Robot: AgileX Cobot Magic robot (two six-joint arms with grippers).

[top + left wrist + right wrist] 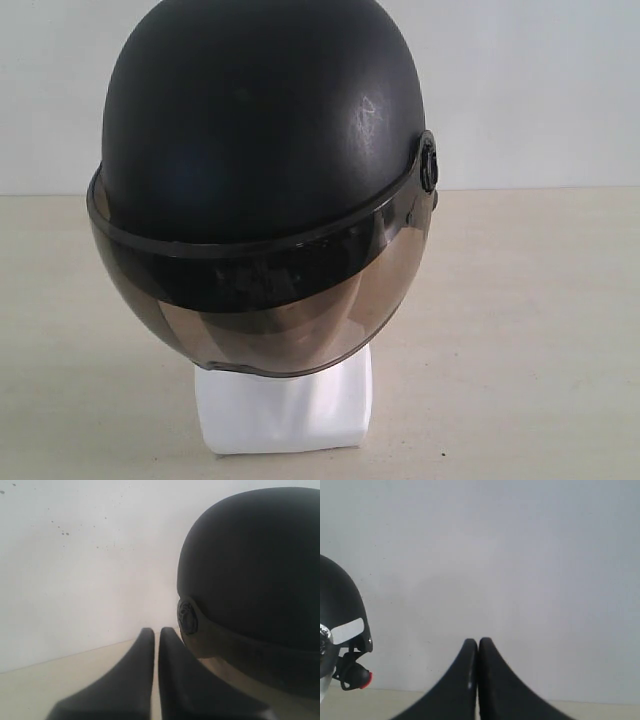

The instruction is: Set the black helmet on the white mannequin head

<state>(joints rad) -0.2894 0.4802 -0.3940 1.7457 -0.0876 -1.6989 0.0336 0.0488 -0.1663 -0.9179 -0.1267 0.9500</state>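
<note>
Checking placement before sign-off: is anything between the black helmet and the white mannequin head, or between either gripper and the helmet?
Nothing visible. The matte black visored helmet already covers the glossy white mannequin head. The shut left gripper and right gripper have open space toward it.

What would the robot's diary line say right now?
state: black helmet on white mannequin head | left gripper: shut, empty, apart from helmet | right gripper: shut, empty, apart from helmet
</note>
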